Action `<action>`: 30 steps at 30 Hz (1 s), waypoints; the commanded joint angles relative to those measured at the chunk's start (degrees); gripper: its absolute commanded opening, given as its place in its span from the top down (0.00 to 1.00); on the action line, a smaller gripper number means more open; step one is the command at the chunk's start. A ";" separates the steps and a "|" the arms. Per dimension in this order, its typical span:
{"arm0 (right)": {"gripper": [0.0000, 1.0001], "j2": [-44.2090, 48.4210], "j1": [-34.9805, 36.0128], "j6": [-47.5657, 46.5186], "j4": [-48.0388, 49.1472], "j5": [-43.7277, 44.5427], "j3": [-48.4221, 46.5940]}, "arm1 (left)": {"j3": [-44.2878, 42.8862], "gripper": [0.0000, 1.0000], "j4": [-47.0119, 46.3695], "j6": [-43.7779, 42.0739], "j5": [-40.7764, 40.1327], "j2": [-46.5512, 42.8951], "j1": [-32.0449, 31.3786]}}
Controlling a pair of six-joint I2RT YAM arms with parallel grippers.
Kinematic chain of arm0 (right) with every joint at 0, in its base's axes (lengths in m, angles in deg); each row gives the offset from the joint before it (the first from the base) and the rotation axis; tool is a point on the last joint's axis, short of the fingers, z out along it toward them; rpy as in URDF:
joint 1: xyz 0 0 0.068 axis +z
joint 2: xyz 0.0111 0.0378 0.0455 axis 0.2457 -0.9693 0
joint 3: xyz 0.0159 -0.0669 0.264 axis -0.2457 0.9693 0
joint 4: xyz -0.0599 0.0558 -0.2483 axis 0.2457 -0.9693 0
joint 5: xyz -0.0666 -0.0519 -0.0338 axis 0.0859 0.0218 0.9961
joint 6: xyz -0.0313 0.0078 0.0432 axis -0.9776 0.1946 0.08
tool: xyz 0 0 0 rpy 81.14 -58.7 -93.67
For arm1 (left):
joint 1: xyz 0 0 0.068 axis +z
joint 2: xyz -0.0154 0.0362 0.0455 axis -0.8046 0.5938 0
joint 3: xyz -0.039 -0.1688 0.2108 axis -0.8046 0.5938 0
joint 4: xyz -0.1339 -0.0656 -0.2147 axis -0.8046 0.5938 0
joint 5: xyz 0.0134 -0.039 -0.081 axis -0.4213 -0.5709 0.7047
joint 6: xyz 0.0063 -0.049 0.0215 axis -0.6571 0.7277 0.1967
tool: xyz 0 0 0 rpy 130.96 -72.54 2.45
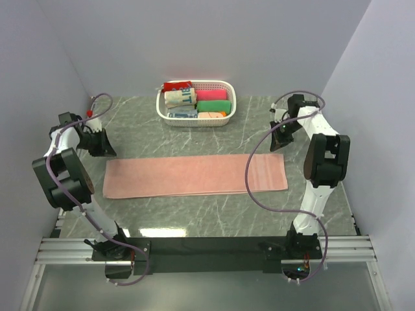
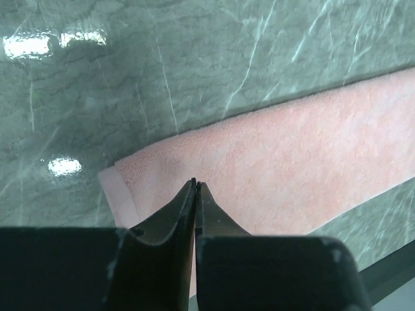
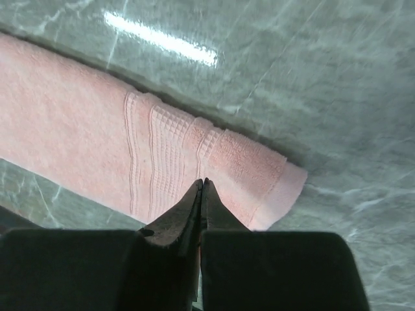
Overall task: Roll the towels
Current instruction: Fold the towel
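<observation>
The left gripper [image 2: 196, 193] was clenched on nothing, jaws pressed together, and the right gripper [image 3: 203, 191] likewise. Each hung above one short end of the long salmon-pink terry-cloth towel [image 1: 194, 175], which lay flat across the grey marbled table [image 1: 214, 214].

The jaws would probably need to part before taking a hem. Pinching only the top layer could drag the towel askew and give a loose, crooked roll.

At twelve o'clock from the towel, well apart, a white plastic lattice basket [image 1: 229, 97] held small cloth bundles: red [image 1: 176, 85], green [image 1: 213, 94], magenta [image 1: 213, 105] and cream with blue letters [image 1: 179, 98].
</observation>
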 commanded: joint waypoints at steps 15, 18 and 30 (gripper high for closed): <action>1.00 -6.95 -1.43 1.53 10.13 12.52 1.28 | 4.01 0.94 -13.63 6.57 -9.38 5.43 -0.34; 1.00 -7.74 -1.43 1.70 11.10 14.01 0.05 | 2.61 0.94 -13.98 7.54 -10.79 7.62 -0.25; 0.87 -6.43 -1.52 -0.85 5.13 12.70 -8.13 | 0.84 0.96 -12.14 7.89 -8.51 5.27 -0.34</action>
